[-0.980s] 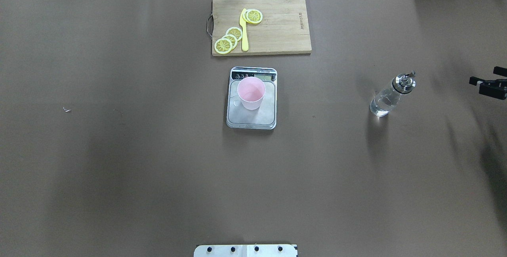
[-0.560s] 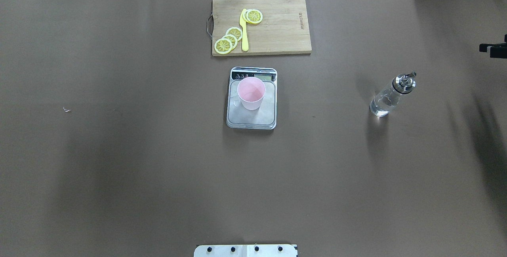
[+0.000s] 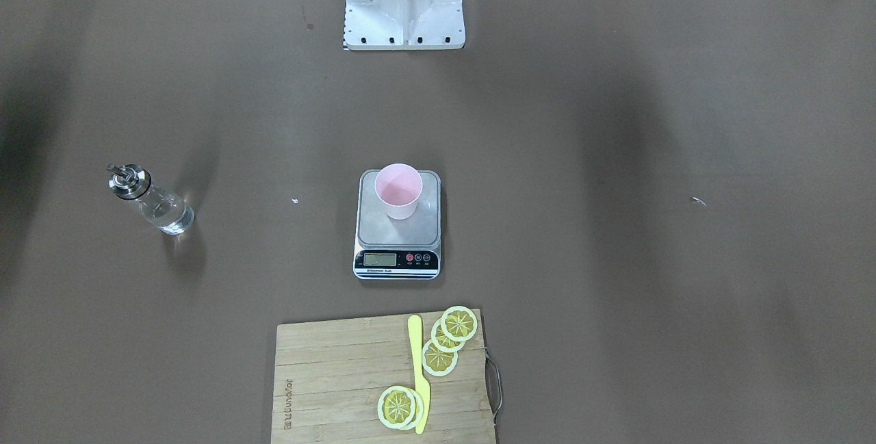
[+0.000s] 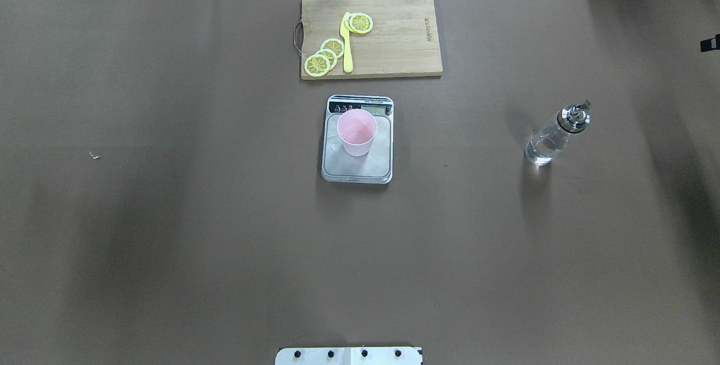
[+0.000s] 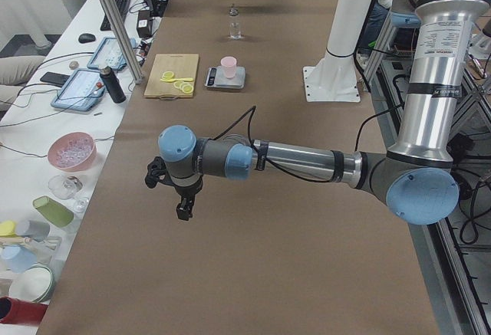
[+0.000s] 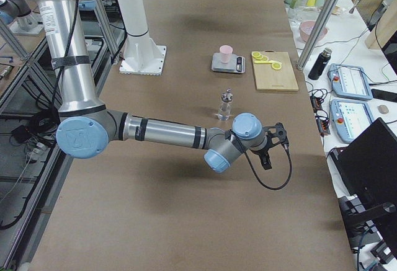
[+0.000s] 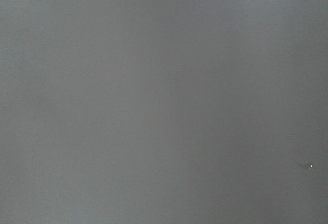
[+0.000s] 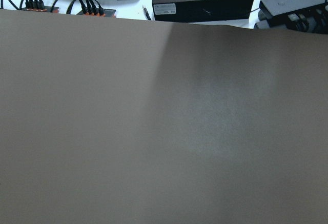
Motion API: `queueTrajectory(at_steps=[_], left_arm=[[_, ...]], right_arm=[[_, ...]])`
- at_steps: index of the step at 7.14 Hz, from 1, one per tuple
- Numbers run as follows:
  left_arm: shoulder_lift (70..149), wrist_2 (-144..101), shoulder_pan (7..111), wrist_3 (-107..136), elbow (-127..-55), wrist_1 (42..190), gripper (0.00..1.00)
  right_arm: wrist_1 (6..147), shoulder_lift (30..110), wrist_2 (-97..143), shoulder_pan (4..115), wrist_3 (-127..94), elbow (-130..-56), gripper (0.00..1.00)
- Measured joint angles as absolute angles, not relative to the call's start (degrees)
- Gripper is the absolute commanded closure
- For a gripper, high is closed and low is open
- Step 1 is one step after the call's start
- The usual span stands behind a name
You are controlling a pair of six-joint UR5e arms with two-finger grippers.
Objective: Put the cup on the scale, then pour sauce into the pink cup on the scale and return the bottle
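Bottle (image 4: 548,141) upright, well apart from R fingers (image 6: 265,158) & L fingers (image 5: 182,206); spread unclear.

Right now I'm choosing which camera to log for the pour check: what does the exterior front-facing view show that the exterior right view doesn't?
Only front-facing: the scale with its display and buttons plainly visible; no arm appears. Only exterior right: the right arm, its right gripper above the table and apart from the bottle, and tablets beside the table. Both: the cup upright on the scale, the bottle standing alone, and the cutting board with lemon slices and a yellow knife.
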State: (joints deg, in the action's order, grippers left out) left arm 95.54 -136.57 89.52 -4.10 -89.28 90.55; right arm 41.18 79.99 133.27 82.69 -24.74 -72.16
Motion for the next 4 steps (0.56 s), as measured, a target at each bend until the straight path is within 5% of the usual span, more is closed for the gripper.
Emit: queueTrajectory(at_steps=[4], left_arm=[[94.76,-136.41,92.27,-7.99,-84.02,90.46,0.01]], right_arm=[[75.80,77.31,132.12,87.75,-3.14,-75.98,0.00]])
